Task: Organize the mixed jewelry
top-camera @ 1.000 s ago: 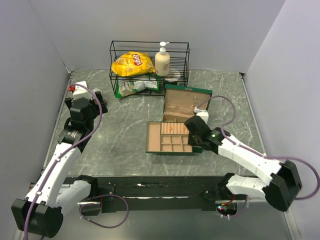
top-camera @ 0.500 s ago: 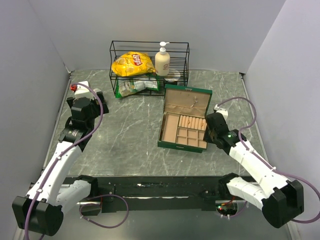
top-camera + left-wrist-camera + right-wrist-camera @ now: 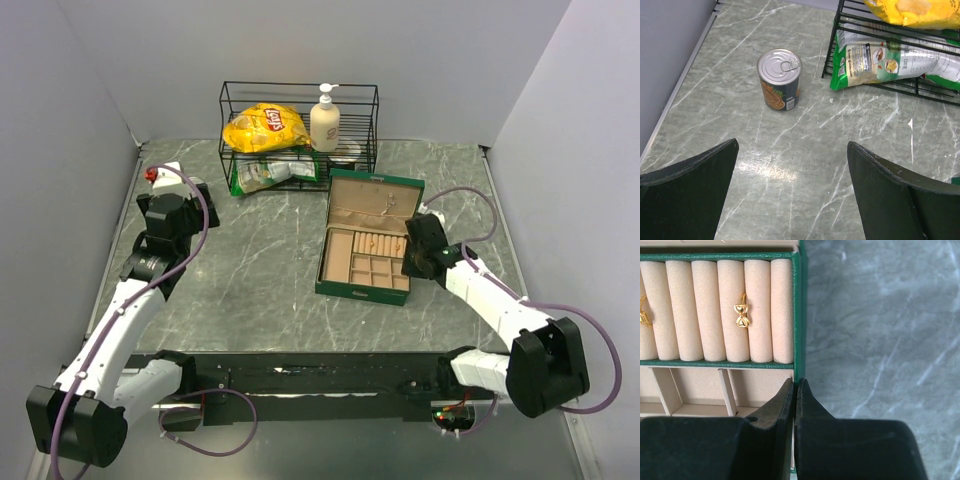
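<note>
right gripper (image 3: 412, 262): fingers closed, the tips at the right-hand green wall of the jewelry box. Whether they touch it cannot be told.
jewelry box (image 3: 360, 292): green outside, tan inside, on the counter right of centre. Its lid stands open at the far side.
box interior: a row of tan ring rolls (image 3: 730, 310) runs across. Nearer than the rolls are small open compartments (image 3: 695, 385), partly hidden behind the gripper.
gold piece (image 3: 742, 315): small, shaped like two stacked hearts or a bow. It is tucked into the slot between two rolls, toward the right end of the row.
second gold piece (image 3: 644, 317): also in a slot between rolls, cut off by the left edge of the right wrist view. Its shape cannot be told.
counter (image 3: 250, 270): grey-green marble pattern.
left gripper (image 3: 791, 145): fingers spread wide and holding nothing. It hangs above bare counter at the far left, well apart from the box.
can (image 3: 779, 79): upright, pull-tab lid on top, just left of the rack.
wire rack (image 3: 370, 120): black, against the back wall.
yellow chip bag (image 3: 265, 127): inside the rack, upper left.
green-and-white snack bag (image 3: 890, 57): on the rack's lowest level, one end sticking out at the left.
pump bottle (image 3: 324, 120): pale, upright in the rack, right of the chip bag.
</note>
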Robot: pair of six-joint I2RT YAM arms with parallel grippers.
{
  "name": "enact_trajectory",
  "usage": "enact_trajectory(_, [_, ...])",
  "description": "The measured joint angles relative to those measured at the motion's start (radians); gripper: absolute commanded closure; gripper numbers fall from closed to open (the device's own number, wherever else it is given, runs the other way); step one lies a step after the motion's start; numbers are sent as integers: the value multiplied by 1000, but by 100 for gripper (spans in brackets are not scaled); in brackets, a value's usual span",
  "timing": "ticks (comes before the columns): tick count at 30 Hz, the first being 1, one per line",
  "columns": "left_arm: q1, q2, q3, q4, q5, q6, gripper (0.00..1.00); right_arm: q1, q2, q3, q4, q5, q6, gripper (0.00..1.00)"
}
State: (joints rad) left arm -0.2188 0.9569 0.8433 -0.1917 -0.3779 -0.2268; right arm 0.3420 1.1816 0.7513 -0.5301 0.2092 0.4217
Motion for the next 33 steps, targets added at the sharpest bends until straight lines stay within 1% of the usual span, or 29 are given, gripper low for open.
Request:
enact_trajectory(11, [0,32,0,-3,18,1,4,-2,103,68,11,-19,-5,100])
enact_trajectory(33, [0,42,0,-10,26,1,4,-21,83,66,-2,-20,-1,100])
